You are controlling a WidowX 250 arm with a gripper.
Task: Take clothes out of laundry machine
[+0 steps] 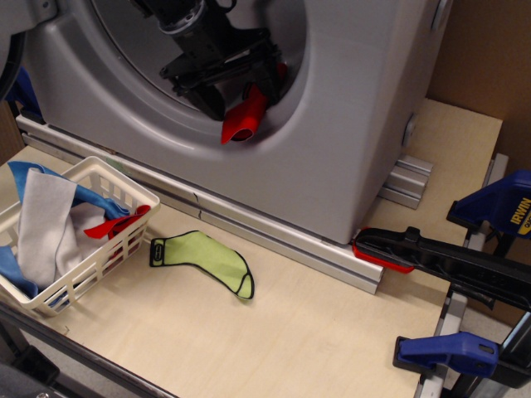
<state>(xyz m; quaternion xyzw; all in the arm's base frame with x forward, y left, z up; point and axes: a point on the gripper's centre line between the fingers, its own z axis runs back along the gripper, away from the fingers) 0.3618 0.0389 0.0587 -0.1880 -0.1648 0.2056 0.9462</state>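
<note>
Observation.image: end effector (241,85) astride red clothes (243,118).

A single view looks down at an angle from in front of the table (274,340), fairly close. It faces the laundry machine (365,124), whose top is cut off by the upper edge. A white basket (83,274) sits at the left edge and clamps (465,265) at the right.

A workshop or lab test bench: the grey laundry machine (332,124) sits on aluminium rails (274,236) over a plywood tabletop (290,332), with blue bar clamps (489,207) right of it.
</note>
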